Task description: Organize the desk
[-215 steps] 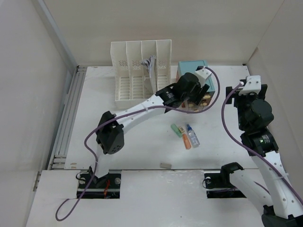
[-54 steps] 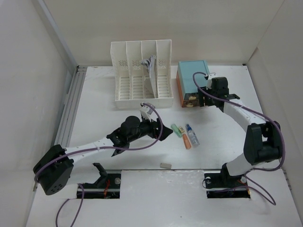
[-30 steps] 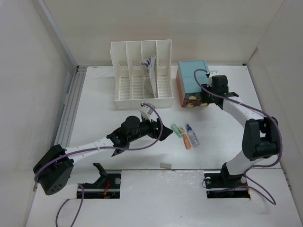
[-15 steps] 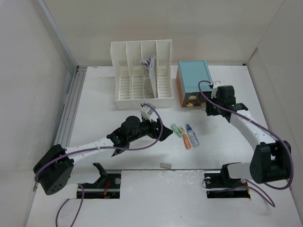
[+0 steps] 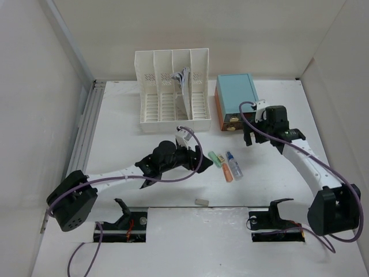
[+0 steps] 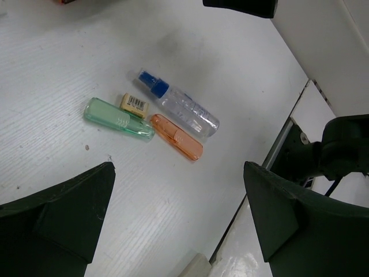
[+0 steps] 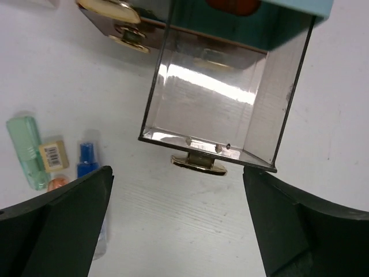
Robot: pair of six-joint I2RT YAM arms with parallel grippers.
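The desk [image 5: 115,133] is the wide white tabletop. On its middle lie a green case [image 6: 118,118], a small barcoded eraser [image 6: 134,102], an orange case [image 6: 177,136] and a clear spray bottle [image 6: 179,105] with a blue cap. My left gripper [image 6: 179,219] hovers open just left of them, with nothing between its fingers. My right gripper [image 7: 179,213] is open in front of the teal box's [image 5: 236,98] clear drawer [image 7: 216,98], which stands pulled out. The drawer's gold knob [image 7: 198,162] sits free, just ahead of the jaws.
A white slotted file rack [image 5: 173,92] holding some papers stands at the back, left of the teal box. A small grey block [image 5: 201,202] lies near the front edge. White walls enclose the desk on the left, back and right.
My right gripper has drawn back toward the front, pulling the drawer out, and has opened off the knob. The left gripper has moved left and toward the front.
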